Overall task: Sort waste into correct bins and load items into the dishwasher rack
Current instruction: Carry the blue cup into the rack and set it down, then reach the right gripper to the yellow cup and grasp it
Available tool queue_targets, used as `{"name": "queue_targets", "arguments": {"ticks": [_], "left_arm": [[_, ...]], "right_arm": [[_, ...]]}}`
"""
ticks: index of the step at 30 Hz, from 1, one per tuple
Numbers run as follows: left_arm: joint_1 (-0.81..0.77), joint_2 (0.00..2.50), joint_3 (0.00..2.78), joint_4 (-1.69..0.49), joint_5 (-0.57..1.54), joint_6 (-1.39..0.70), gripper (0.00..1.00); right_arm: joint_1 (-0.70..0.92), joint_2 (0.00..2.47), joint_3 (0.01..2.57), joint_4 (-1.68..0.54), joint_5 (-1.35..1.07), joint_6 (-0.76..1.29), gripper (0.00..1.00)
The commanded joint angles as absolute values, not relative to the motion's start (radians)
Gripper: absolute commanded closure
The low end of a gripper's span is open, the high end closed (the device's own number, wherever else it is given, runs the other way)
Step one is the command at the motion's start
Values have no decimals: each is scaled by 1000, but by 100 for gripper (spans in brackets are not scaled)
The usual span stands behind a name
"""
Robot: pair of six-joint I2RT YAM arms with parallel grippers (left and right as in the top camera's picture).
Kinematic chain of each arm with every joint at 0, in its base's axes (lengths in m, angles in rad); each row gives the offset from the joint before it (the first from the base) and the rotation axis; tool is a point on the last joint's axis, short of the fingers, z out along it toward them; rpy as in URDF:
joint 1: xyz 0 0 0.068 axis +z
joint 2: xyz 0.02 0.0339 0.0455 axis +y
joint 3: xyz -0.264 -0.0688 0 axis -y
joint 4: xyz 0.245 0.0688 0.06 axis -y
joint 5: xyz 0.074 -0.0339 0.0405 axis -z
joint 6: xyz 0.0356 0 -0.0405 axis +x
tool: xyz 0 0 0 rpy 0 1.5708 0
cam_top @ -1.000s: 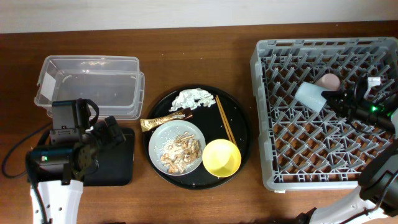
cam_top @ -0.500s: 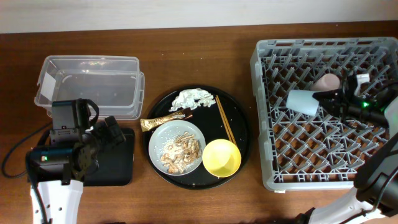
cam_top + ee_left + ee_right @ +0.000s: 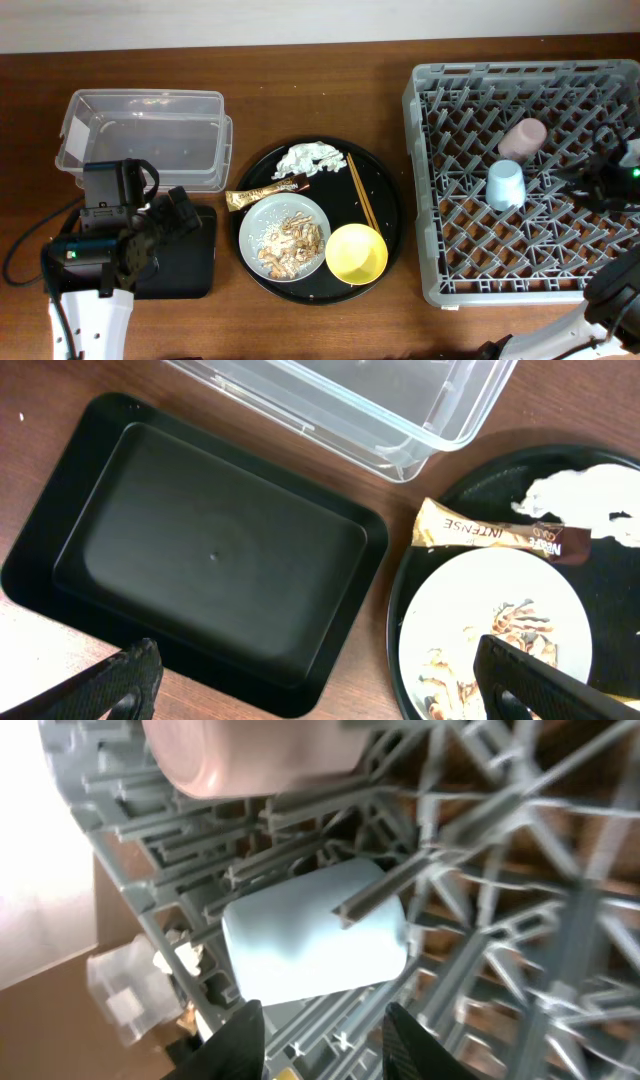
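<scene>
Left tool [image 3: 315, 675] is spread wide and empty, hanging over shallow black rectangular tray [image 3: 210, 550]. Clear plastic rectangular tub [image 3: 140, 140] is at the tray's 12 o'clock. Crumpled white tissue [image 3: 310, 158] and long brown-and-gold snack wrapper [image 3: 268, 190] sit at 12 and 10 o'clock on large round black tray [image 3: 380, 200]. Small blue cup [image 3: 505, 185] lies on the pegs of large grey plastic dishwasher rack [image 3: 425, 190], with small pink cup [image 3: 523, 138] at its 1 o'clock. Right tool [image 3: 322, 1038] is at the blue cup's 3 o'clock, fingers parted, gripping nothing. Judged step: get clear of the cup. Best to back straight out toward 3 o'clock, missing the pegs and not nudging the cup.

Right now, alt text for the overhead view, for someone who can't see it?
Blue cup and pink cup lie in the grey rack at right. The round black tray mid-table holds a plate of scraps, yellow bowl, chopsticks, wrapper, tissue.
</scene>
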State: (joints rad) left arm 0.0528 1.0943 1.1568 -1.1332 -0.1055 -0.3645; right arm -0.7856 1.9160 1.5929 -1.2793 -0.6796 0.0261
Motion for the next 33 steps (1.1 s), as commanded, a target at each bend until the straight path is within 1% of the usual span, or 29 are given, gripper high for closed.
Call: {"name": "queue_targets", "arguments": {"ticks": [1,2,3,4,5,7,9,10,11,13,18,20,24,29,30,33], "left_arm": [[55,1091,1168,-1132,-110,-381,1],[55,1091,1168,-1132,-110,-381,1],[55,1091,1168,-1132,-110,-381,1],[55,1091,1168,-1132,-110,-381,1],[55,1091,1168,-1132,-110,-381,1],[55,1091,1168,-1132,-110,-381,1],[55,1091,1168,-1132,-110,-381,1],[55,1091,1168,-1132,-110,-381,1],[55,1091,1168,-1132,-110,-381,1],[55,1091,1168,-1132,-110,-381,1],[55,1091,1168,-1132,-110,-381,1],[55,1091,1168,-1132,-110,-381,1],[55,1091,1168,-1132,-110,-381,1],[55,1091,1168,-1132,-110,-381,1],[55,1091,1168,-1132,-110,-381,1],[55,1091,1168,-1132,-110,-381,1]], "right_arm": [[-758,1874,1657,-1309,-612,47,63],[-742,1862,1657,-1308,-612,46,66],[-698,1848,1657,-1303,-607,46,76],[-645,1847,1657,-1290,-591,46,93],[-575,1847,1657,-1262,-567,46,96],[-449,1848,1657,-1213,-485,47,96],[-357,1851,1655,-1196,-344,84,96],[-310,1859,1652,-1196,-215,131,96],[-285,1868,1645,-1194,-144,160,96],[-276,1887,1639,-1196,-120,186,96],[-315,1907,1626,-1209,-90,211,96],[-333,1906,1627,-1243,16,257,96],[-363,1890,1670,-1312,17,279,96],[-360,1806,1690,-1356,17,297,96],[-360,1790,1690,-1368,-31,270,96],[-324,1720,1690,-1396,-339,106,96]]}}
